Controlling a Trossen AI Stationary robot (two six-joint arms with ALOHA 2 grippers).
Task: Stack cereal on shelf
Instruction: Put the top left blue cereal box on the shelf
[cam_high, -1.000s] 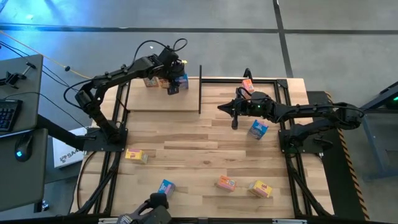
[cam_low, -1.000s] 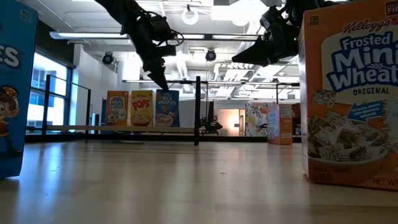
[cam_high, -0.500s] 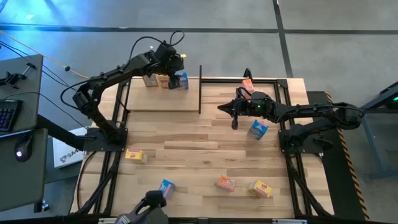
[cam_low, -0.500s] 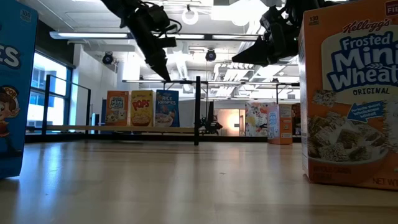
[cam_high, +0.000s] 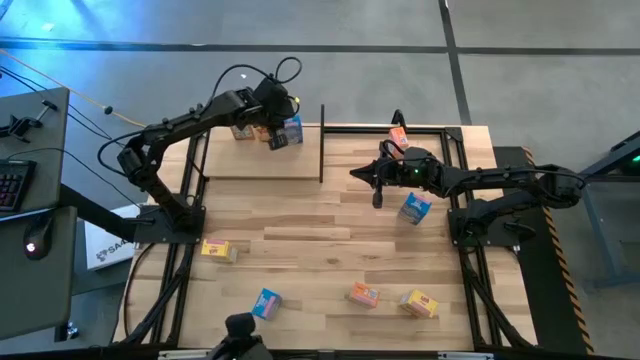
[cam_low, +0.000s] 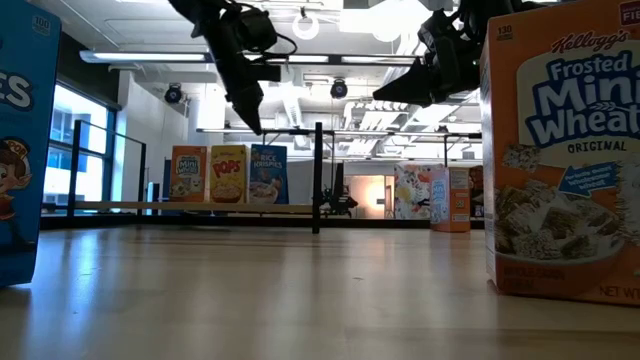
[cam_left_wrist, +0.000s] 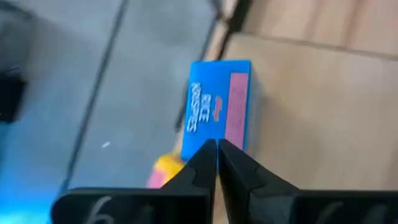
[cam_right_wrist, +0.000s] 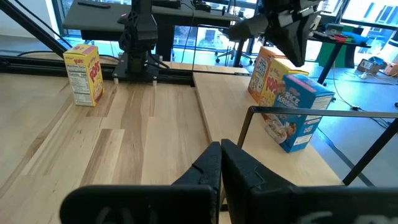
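Left tool (cam_high: 279, 141) hangs above the shelf (cam_high: 262, 165), directly over the blue cereal box (cam_high: 292, 129); its fingers are pressed together and carry nothing. In the left wrist view the fingertips (cam_left_wrist: 217, 149) meet just in front of that box's narrow printed top.

Three boxes stand upright in a row on the shelf's pale plain board: orange (cam_low: 187, 175), yellow (cam_low: 228, 175), blue (cam_low: 267, 174), all cardboard with printed fronts. A black upright post (cam_low: 318, 178) bounds the bay beside the blue one.

Right tool (cam_high: 377, 196) hovers over the back part of the striped wooden table (cam_high: 330, 250), fingers pressed together, empty. A blue box (cam_high: 414, 207) lies just beside it; an orange-pink one (cam_high: 399, 136) stands near the back rail.

Loose boxes lie well apart along the table's front: yellow (cam_high: 219, 249), blue (cam_high: 266, 302), orange (cam_high: 364, 294), yellow (cam_high: 419, 303).
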